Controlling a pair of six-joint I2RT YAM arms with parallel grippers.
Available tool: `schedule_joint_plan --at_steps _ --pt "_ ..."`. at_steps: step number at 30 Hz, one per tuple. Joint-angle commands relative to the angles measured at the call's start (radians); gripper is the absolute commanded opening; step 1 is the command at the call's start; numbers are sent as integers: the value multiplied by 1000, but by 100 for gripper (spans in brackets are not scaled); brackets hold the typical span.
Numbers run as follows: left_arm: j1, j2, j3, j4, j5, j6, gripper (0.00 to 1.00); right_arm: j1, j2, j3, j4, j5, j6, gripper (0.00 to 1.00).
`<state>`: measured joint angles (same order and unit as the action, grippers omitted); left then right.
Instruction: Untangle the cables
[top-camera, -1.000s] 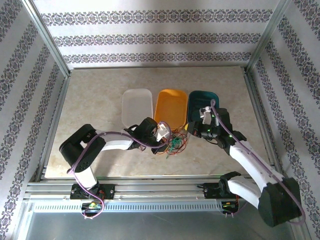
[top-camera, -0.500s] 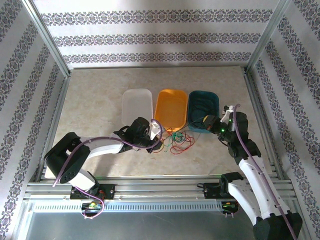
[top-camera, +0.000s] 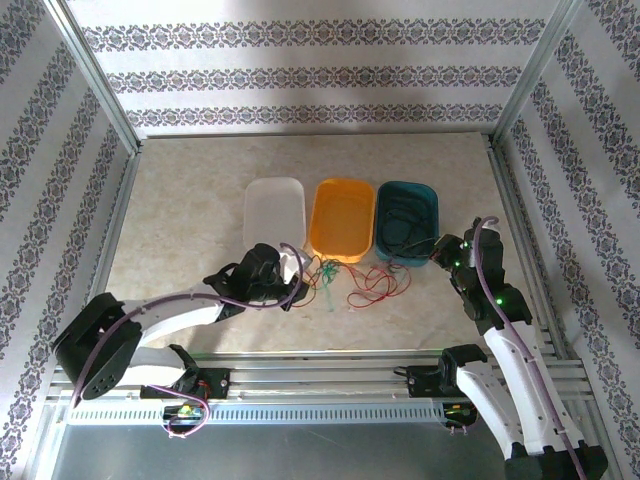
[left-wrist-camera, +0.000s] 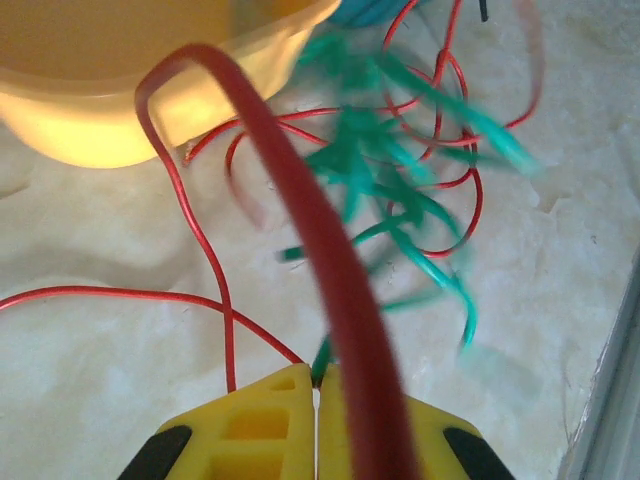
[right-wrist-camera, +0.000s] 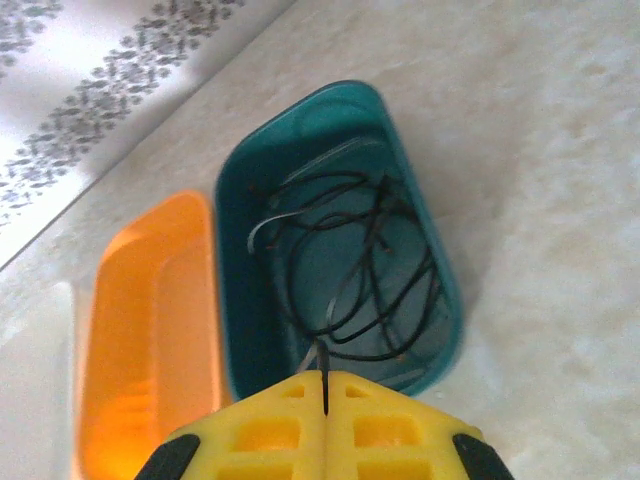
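the table (top-camera: 200, 200) carried three trays in a row: white tray (top-camera: 273, 205), orange tray (top-camera: 345, 215), teal tray (top-camera: 427, 200). the step in hand appeared to be the separation of colours.

the left gripper (left-wrist-camera: 317, 375) lay at 7 o'clock of the orange tray, jaws pressed together and pinching the green cable (left-wrist-camera: 370, 170). the right gripper (right-wrist-camera: 325, 385) sat at 4 o'clock of the teal tray, jaws shut on a strand of the black cable (right-wrist-camera: 350, 270), whose loops lay inside that tray.

the red cable (top-camera: 375, 285) lay loose on the table at 6 o'clock of the orange tray, crossing the green one.

next move, as judged: draw the green strand toward 9 o'clock, slowly, so that the red loops slip off and do not drag along.
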<state>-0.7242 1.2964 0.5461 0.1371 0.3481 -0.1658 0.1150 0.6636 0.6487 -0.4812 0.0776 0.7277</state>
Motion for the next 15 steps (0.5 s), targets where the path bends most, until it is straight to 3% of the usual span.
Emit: schedule_joint_plan --at_steps 1,5,15 --pt "11 -30 -12 -60 -65 -34 0 -9 2 38 -57 123 3 0" --pt "11 -52 -43 -54 -118 -58 0 -15 3 41 -106 166 26 0" --pt "-4 45 23 -17 -36 10 0 -9 -33 39 99 -180 -95 1"
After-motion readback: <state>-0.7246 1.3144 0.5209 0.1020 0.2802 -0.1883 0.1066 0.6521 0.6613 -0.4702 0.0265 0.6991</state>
